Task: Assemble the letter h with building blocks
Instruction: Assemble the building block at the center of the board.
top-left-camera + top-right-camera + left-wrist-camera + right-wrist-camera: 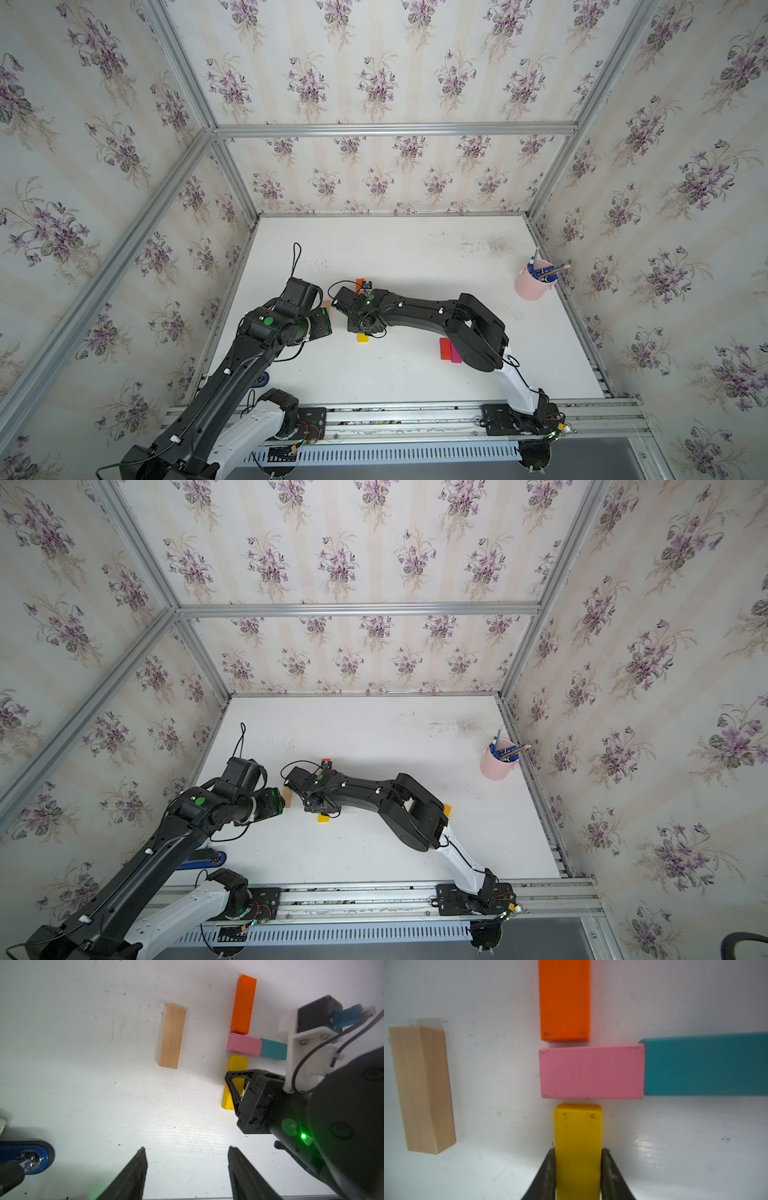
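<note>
In the right wrist view my right gripper [578, 1150] is shut on the sides of a yellow block [578, 1132] that lies on the white table. The yellow block's end stops just short of a pink block [591, 1072]. A teal block [706, 1066] butts against the pink one's end, and an orange block [564, 999] lies beyond the pink one, in line with the yellow one. A tan block [421, 1088] lies apart at the side. My left gripper [186, 1149] hovers open with only bare table between its fingers, short of the tan block [172, 1035]. In both top views the arms hide most of this group.
Red [445, 349] and magenta [456, 356] blocks lie side by side beside the right arm's elbow. A pale pink cup [532, 284] with pens stands at the right wall. A blue oval part [27, 1156] lies near the left arm. Metal rails border the table.
</note>
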